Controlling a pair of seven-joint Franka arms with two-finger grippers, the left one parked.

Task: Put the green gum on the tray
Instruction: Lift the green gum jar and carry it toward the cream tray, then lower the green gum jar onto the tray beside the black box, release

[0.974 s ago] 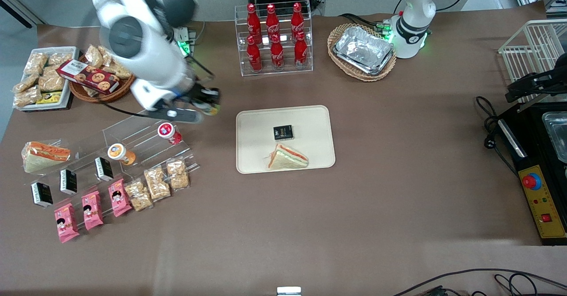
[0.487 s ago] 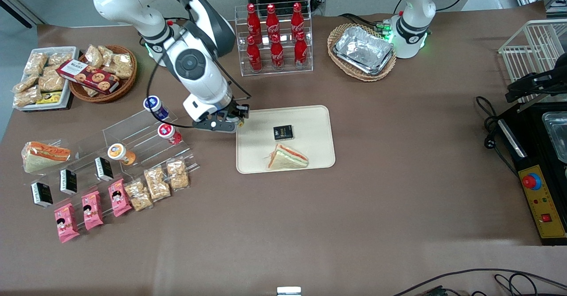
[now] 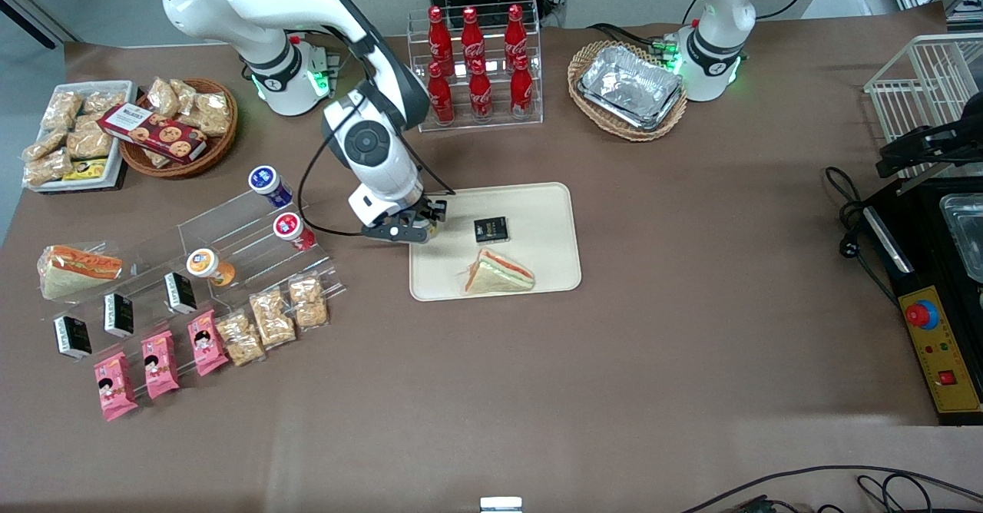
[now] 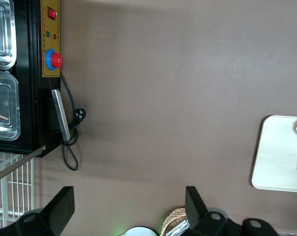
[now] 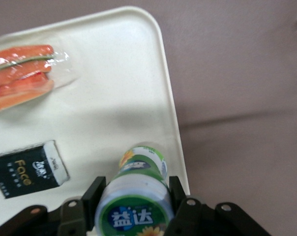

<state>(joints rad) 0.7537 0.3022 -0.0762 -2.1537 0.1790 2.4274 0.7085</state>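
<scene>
Colours over the cream tray [image 5: 138, 69]

The black gripper [image 5: 133, 199], above the tray's edge, clasps the green gum [image 5: 136, 196]: green body, yellow mark, pale lid with white characters on green. On the tray lie a black packet [image 5: 28, 169] with gold lettering and an orange-and-green sandwich [image 5: 20, 73]. The tablecloth [image 5: 237, 73] is brown.

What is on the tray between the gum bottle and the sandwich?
Only bare tray. In the right wrist view, the tool holds the gum bottle over the tray's edge; the sandwich and black box lie apart.
</scene>
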